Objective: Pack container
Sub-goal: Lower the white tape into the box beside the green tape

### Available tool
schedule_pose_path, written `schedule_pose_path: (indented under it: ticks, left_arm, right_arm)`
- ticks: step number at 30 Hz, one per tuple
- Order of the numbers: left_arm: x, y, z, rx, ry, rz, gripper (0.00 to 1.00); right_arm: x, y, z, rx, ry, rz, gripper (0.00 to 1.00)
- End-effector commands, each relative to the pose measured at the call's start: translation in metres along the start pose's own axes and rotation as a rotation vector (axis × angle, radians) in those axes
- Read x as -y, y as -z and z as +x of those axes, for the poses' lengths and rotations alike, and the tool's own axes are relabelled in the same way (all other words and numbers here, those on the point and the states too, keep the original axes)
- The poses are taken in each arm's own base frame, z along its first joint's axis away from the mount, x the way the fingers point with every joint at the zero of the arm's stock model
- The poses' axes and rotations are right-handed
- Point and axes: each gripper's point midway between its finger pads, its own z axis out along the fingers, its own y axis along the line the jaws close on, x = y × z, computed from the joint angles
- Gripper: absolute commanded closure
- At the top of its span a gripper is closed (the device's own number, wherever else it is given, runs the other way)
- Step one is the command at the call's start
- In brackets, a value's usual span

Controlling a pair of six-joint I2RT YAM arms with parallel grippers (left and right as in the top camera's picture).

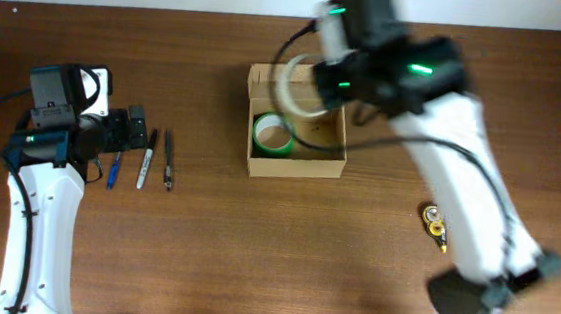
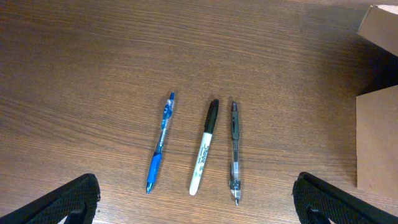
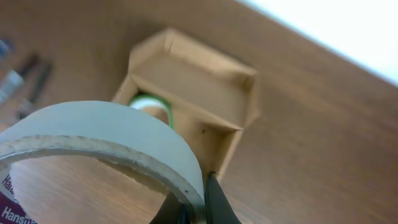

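Beneath right claw, open container; claw grasping white tape roll; left claw released, well apart.

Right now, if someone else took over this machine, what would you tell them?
Left gripper: open, empty, above three pens that lie on the table left of the box.
Right gripper: shut on the white roll, held above the open box.
Done: the green roll lies in the box.
Left: lower the white roll in and release it. The pens and a small yellow item right of the box are outside it and probably go in next.
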Motion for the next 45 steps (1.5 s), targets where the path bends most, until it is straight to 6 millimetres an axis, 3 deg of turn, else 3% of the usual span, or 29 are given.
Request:
schedule_pose_path:
  ticks: [1, 5, 8, 16, 22, 35, 45]
  left_arm:
    - [-0.003, 0.002, -0.006, 0.012, -0.011, -0.007, 0.01]
    - [-0.003, 0.002, -0.006, 0.012, -0.011, -0.007, 0.0]
    - [-0.003, 0.002, -0.006, 0.012, -0.011, -0.007, 0.01]
    - [-0.003, 0.002, -0.006, 0.012, -0.011, -0.007, 0.0]
    - [-0.003, 0.002, -0.006, 0.012, -0.011, -0.007, 0.01]
    - [-0.003, 0.002, -0.006, 0.012, -0.011, -0.007, 0.0]
    - [-0.003, 0.002, -0.006, 0.012, -0.011, -0.007, 0.0]
  right_arm:
    - [-0.015, -0.063, 0.019, -0.139, 0.065, 0.029, 0.96]
    - [-0.032, -0.108, 0.034, -0.22, 0.082, 0.008, 0.96]
    - [-0.034, -0.128, 0.04, -0.251, 0.065, 0.009, 0.96]
    - [-0.046, -0.156, 0.039, -0.244, 0.037, -0.037, 0.96]
    - [-0.048, -0.181, 0.051, -0.285, 0.032, -0.034, 0.96]
    - [-0.05, -0.208, 0.073, -0.358, 0.038, -0.033, 0.96]
    - [-0.032, -0.207, 0.082, -0.397, 0.01, -0.02, 0.96]
